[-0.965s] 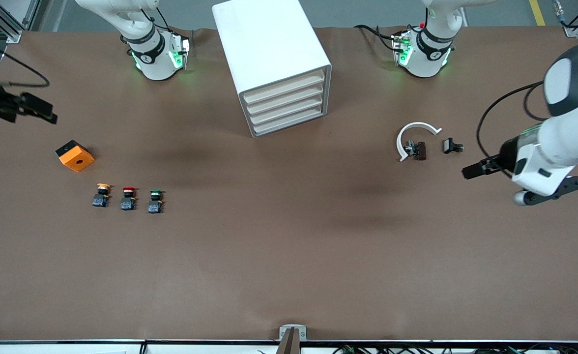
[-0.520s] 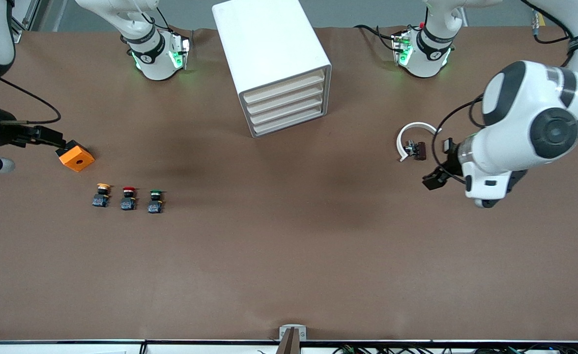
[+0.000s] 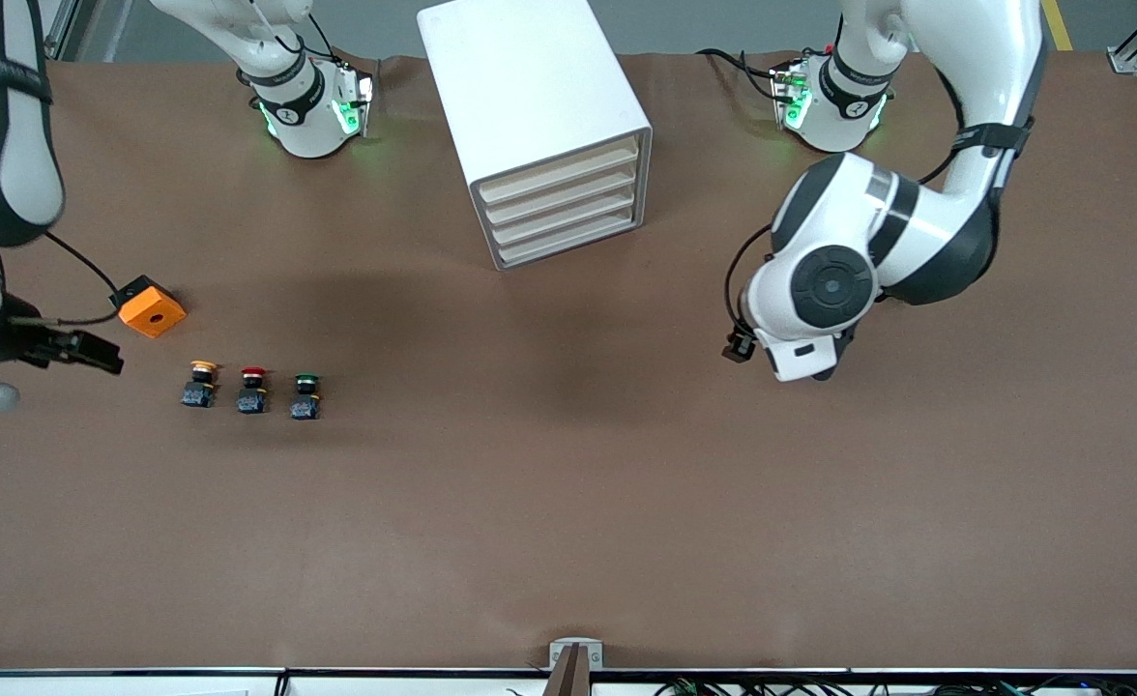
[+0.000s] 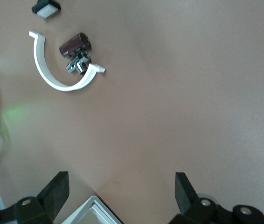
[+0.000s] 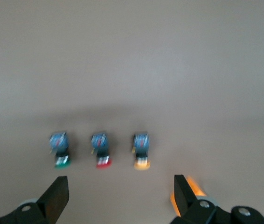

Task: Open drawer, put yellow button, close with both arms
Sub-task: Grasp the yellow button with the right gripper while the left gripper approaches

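White cabinet (image 3: 538, 116) sat with its top drawer (image 3: 561, 172) shut, my left gripper (image 4: 121, 191) hung empty and spread over bare table, my right gripper (image 5: 118, 196) gaped near the yellow button (image 3: 201, 383), beside the red-capped one (image 3: 252, 389).

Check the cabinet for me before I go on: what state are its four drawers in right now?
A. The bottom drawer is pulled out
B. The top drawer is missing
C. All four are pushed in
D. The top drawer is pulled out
C: in the front view all four cream fronts sit flush in the white cabinet, the top drawer included, with neither gripper at it.
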